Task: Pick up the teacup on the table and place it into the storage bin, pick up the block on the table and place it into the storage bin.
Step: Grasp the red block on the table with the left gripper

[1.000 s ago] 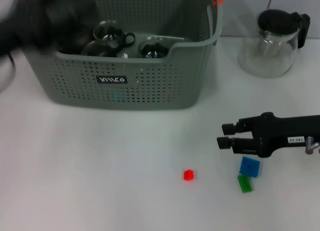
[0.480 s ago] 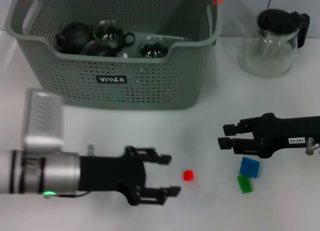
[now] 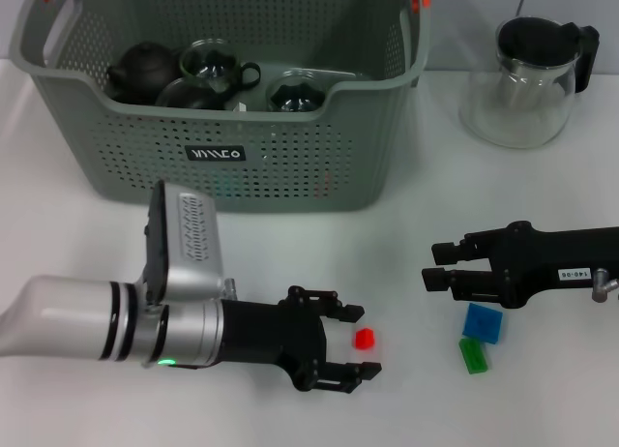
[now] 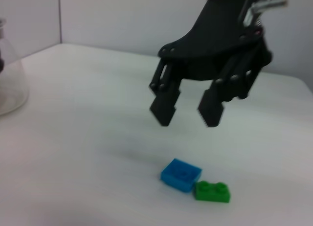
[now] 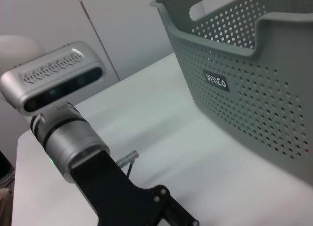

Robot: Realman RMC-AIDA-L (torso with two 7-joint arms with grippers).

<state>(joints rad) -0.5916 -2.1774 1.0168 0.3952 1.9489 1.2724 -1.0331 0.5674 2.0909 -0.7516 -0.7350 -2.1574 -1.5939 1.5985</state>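
L pincer (image 3: 356, 340) (open) straddles red block (image 3: 365, 339).

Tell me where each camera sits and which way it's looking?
Head view: up on the head, looking down at the white table, grey-green perforated storage bin, small red block; both arms show.
Left wrist view: looks across at the right tool above the blue block and green block.
Right wrist view: faces the left arm and bin.
Shared: both blocks, bin.
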